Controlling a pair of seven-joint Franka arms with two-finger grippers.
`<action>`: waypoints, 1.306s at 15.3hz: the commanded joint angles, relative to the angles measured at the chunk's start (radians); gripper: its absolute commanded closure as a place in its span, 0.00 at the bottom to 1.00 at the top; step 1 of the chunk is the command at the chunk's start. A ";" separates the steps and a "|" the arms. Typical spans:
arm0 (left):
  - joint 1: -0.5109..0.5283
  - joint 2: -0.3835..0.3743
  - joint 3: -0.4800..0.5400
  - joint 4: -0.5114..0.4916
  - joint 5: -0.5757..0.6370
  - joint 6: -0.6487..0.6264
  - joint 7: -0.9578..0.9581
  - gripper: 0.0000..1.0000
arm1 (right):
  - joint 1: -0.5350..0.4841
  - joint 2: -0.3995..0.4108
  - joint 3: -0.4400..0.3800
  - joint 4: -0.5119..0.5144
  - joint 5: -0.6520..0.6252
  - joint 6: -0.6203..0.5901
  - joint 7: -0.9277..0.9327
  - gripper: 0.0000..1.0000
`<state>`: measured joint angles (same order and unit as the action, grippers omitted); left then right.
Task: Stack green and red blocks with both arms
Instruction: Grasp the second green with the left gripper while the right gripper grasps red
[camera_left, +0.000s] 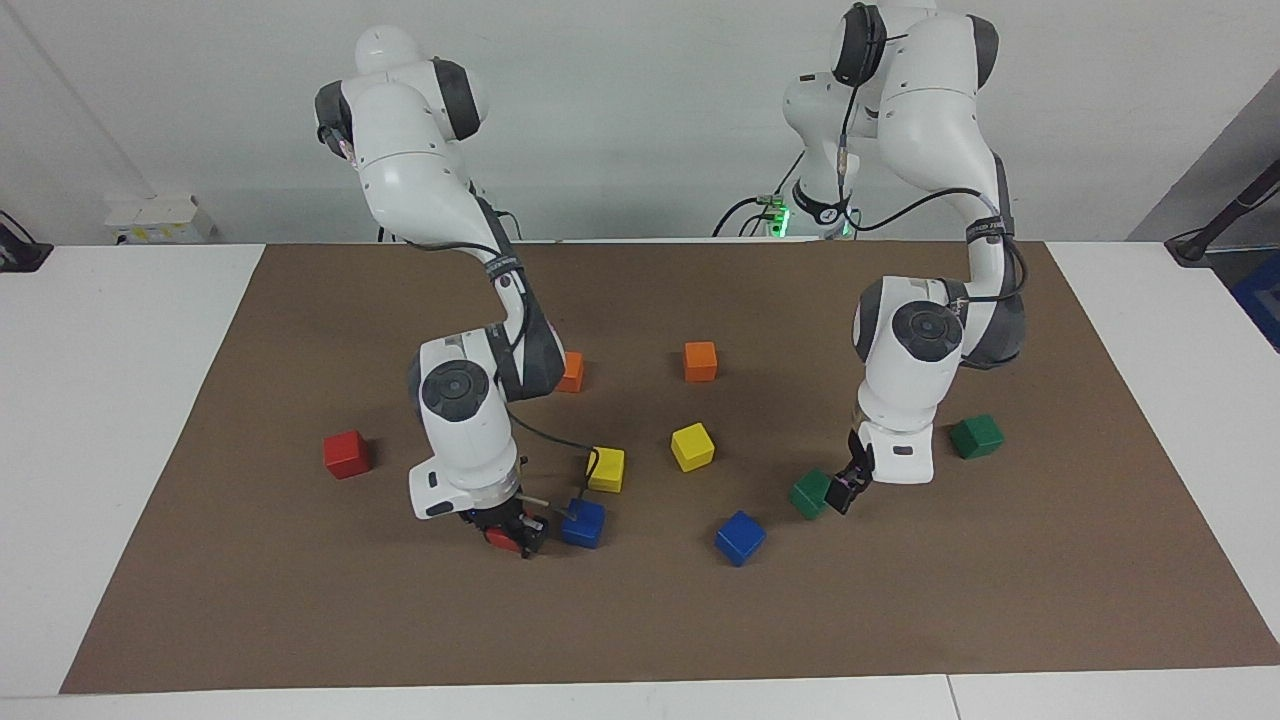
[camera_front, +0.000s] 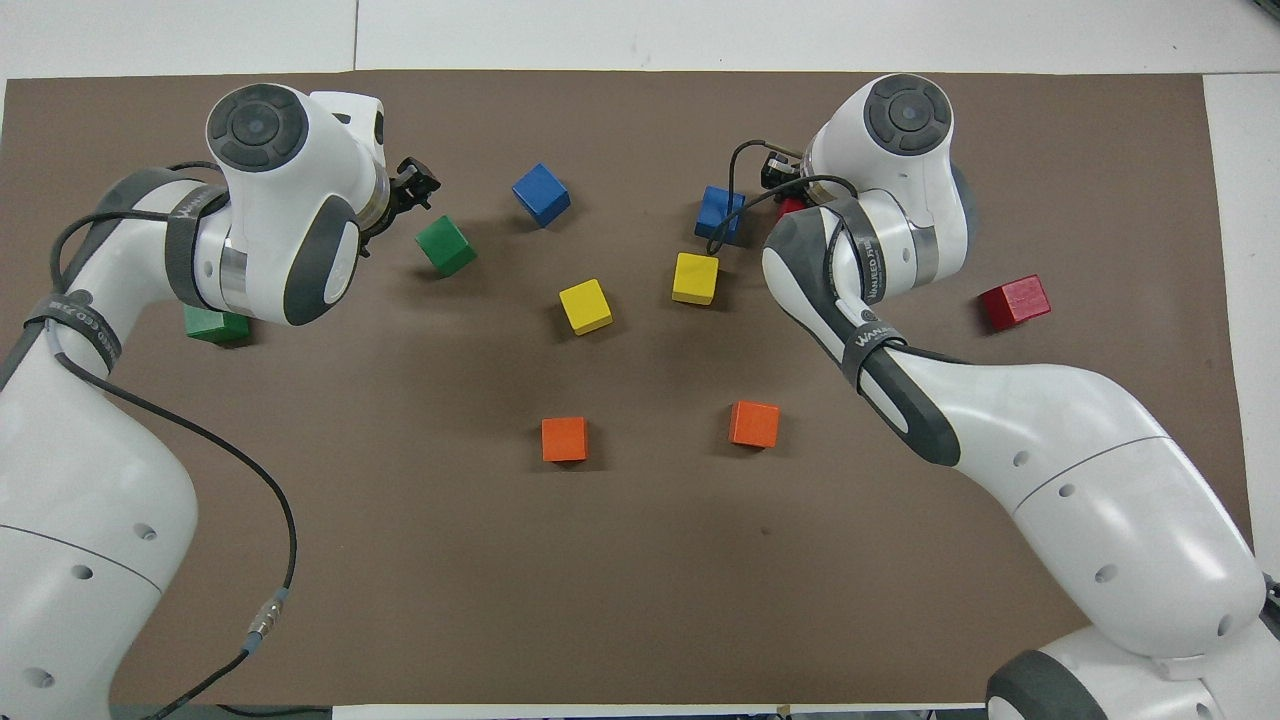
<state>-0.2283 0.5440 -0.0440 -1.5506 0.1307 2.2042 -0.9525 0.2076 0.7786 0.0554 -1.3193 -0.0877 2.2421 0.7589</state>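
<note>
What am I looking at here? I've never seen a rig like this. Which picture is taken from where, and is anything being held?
Two white robot arms work at a table covered by a brown mat. One picture faces them from across the table; the other looks down from above their own end. Small coloured cubes lie scattered on the mat. The right gripper is down around a red block beside a blue cube; whether it grips yet cannot be told. The left gripper hangs low beside a green block, open and holding nothing.
</note>
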 joint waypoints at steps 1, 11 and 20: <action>-0.038 0.072 0.018 0.098 -0.003 -0.032 -0.057 0.00 | 0.003 -0.019 0.008 -0.044 -0.020 0.014 0.040 1.00; -0.109 0.100 0.067 0.100 0.017 -0.049 -0.089 0.00 | -0.088 -0.259 0.004 -0.179 -0.038 -0.210 -0.382 1.00; -0.134 0.077 0.065 0.041 0.007 -0.026 -0.098 1.00 | -0.319 -0.558 0.008 -0.670 -0.040 0.108 -0.973 1.00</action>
<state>-0.3509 0.6416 0.0099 -1.4801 0.1323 2.1693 -1.0346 -0.0831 0.2540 0.0443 -1.9343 -0.1078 2.3186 -0.1559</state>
